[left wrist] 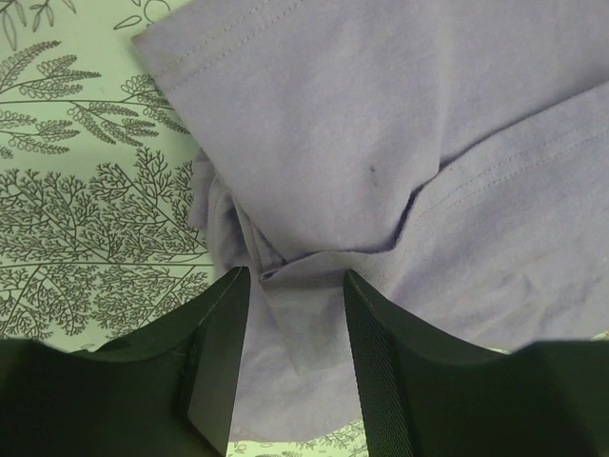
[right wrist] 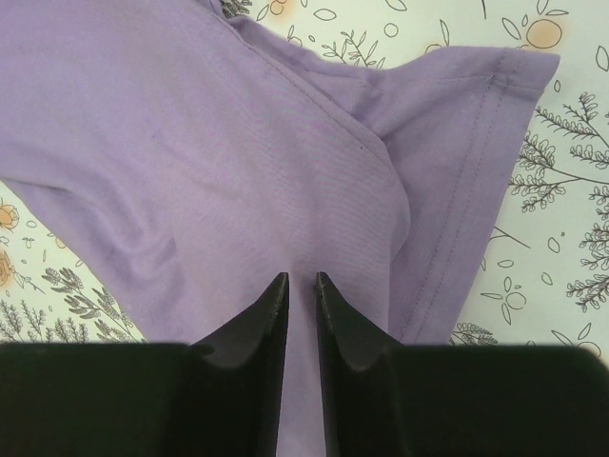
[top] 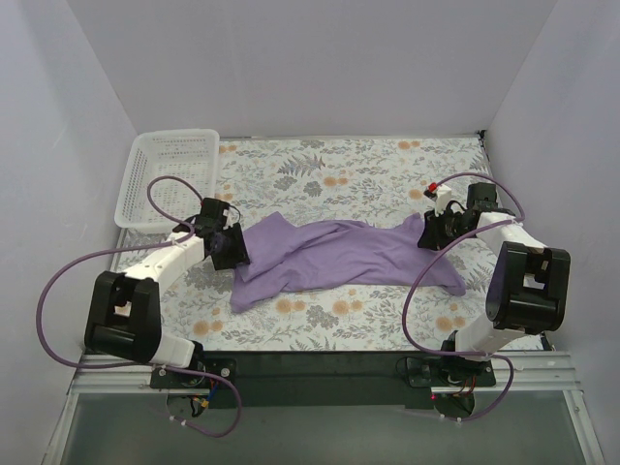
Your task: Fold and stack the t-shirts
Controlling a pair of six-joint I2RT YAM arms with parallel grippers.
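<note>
Your lavender t-shirt (top: 325,257) lies rumpled, stretched left to right across the middle of the floral-print bench (top: 339,174) — soft cotton with stitched hems. Your left gripper (left wrist: 293,286) stands partly open astride a bunched fold at its left end. Your right gripper (right wrist: 302,284) is nearly closed over the cloth.

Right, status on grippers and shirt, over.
Right gripper slightly open over lavender-purple cotton t-shirt. Left gripper astride its bunched edge, grip unclear. White plastic mesh basket clear of both.
</note>
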